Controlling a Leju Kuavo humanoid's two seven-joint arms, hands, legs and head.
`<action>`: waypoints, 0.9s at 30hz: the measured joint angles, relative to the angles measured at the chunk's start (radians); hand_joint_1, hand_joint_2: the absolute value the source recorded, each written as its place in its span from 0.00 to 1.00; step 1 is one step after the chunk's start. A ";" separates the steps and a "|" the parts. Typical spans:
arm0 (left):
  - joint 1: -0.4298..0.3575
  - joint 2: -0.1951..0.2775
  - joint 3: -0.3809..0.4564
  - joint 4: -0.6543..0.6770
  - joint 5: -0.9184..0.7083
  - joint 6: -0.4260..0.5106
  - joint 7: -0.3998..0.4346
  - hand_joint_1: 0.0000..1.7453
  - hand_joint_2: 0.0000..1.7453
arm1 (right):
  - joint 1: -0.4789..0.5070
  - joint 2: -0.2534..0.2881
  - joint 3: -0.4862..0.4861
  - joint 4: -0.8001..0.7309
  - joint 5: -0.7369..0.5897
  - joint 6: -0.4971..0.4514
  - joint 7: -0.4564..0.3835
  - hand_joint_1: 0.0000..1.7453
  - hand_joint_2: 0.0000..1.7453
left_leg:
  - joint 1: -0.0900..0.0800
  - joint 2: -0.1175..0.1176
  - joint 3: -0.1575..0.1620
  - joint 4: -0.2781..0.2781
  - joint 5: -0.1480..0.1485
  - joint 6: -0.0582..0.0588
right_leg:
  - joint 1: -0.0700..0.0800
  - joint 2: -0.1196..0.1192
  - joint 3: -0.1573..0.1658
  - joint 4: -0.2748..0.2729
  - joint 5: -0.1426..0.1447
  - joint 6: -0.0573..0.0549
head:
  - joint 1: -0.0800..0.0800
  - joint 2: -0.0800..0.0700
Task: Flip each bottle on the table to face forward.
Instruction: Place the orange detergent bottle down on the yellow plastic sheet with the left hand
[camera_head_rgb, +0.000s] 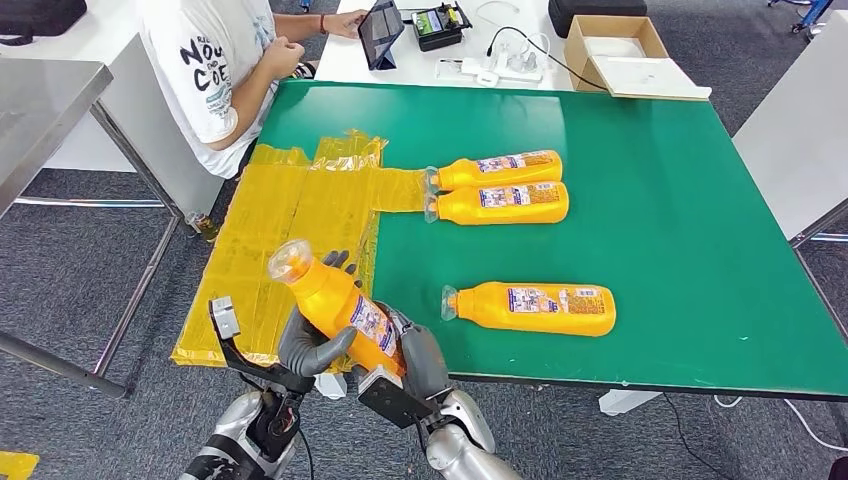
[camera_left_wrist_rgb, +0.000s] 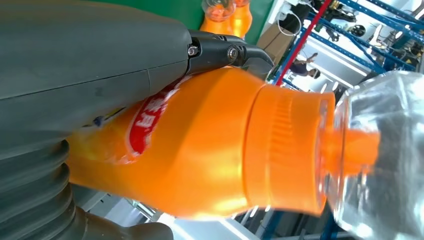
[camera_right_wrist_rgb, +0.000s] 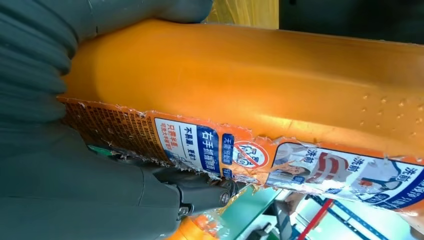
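Gripping one orange bottle (camera_head_rgb: 340, 305) w/ both hands, left hand (camera_head_rgb: 312, 342) and right hand (camera_head_rgb: 420, 360), lifted at the green table (camera_head_rgb: 700, 200) near edge. Judged mid-flip; next: turn label forward, set down beside lone bottle (camera_head_rgb: 530, 308).

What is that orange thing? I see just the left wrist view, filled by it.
Observer: A bottle, gripped by both hands, left and right, above the table's near edge.
Operator: Are there more bottles?
Observer: Three lie on the green table, caps towards the robot's left.
Operator: Is anybody nearby?
Observer: A person sits at the far left corner.
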 joint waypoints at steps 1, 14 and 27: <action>-0.002 0.001 0.000 0.006 0.002 0.000 0.001 0.00 1.00 | -0.002 0.000 0.007 0.005 0.005 0.001 0.001 1.00 1.00 | 0.000 0.000 0.000 0.000 0.000 0.000 | 0.000 0.000 0.000 0.000 0.000 0.000 | 0.000 0.000; -0.013 0.008 0.000 0.049 0.003 -0.002 -0.003 0.00 1.00 | -0.014 0.006 0.050 0.043 0.016 0.028 0.009 1.00 1.00 | 0.000 0.000 0.000 0.000 0.000 0.000 | 0.000 0.000 0.000 0.000 0.000 0.000 | 0.000 0.000; -0.012 0.009 0.002 0.063 0.029 -0.032 -0.030 1.00 1.00 | -0.025 0.010 0.059 0.062 0.001 0.058 0.023 1.00 1.00 | 0.000 0.000 0.000 0.000 0.000 0.000 | 0.000 0.000 -0.001 0.000 0.000 0.000 | 0.000 0.000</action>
